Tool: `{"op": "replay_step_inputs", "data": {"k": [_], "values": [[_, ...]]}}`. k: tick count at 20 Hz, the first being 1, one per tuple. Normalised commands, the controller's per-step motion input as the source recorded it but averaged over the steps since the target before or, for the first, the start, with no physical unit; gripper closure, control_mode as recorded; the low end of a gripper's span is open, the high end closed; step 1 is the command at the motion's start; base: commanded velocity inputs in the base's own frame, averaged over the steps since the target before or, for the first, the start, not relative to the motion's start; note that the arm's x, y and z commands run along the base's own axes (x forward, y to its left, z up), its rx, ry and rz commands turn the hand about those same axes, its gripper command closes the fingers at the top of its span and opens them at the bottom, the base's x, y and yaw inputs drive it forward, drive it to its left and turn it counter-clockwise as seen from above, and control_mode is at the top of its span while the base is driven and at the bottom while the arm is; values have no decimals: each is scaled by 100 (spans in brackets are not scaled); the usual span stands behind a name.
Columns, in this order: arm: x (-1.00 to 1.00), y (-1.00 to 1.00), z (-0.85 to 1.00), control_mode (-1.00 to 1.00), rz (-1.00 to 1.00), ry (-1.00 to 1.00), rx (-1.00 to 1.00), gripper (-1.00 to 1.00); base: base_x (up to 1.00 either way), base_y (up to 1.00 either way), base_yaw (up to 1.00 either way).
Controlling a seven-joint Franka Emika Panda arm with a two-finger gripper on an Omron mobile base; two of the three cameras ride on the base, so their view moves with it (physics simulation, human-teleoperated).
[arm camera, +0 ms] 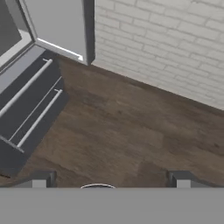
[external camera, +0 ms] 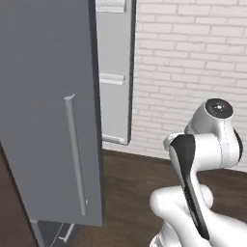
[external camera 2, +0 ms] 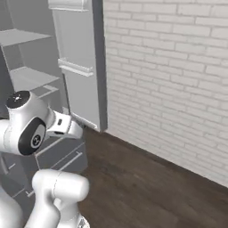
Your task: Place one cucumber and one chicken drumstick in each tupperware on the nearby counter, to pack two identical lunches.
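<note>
My gripper [arm camera: 111, 180] is open, its two dark fingertips [arm camera: 42, 179] standing far apart with nothing between them. It hangs over dark wooden floor [arm camera: 127, 131] and looks down toward the foot of an open grey fridge. The white arm [external camera: 202, 154] is folded high in front of the base. The cucumber, the chicken drumstick, the tupperware and the counter are out of view.
A tall grey fridge door [external camera: 48, 111] with a long bar handle [external camera: 75, 154] stands open on the left. Fridge shelves [external camera 2: 26, 75] and lower drawers [arm camera: 30, 105] lie behind it. A white brick wall [external camera 2: 169, 89] runs along the right above the floor.
</note>
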Motion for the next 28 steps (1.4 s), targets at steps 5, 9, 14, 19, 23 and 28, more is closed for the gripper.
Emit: {"op": "replay_step_inputs", "data": {"k": [5, 9, 14, 19, 23, 28], "values": [[0, 0, 0, 100, 0, 0, 0, -100, 100, -93, 20], [0, 0, 0, 100, 0, 0, 0, -100, 85, -84, 31], [0, 0, 0, 100, 0, 0, 0, -100, -34, -8, 83], [0, 0, 0, 100, 0, 0, 0, -100, -13, -1, 88], [0, 0, 0, 100, 0, 0, 0, -100, 28, -64, 54], [0, 0, 0, 100, 0, 0, 0, -100, 50, -100, 6]]}}
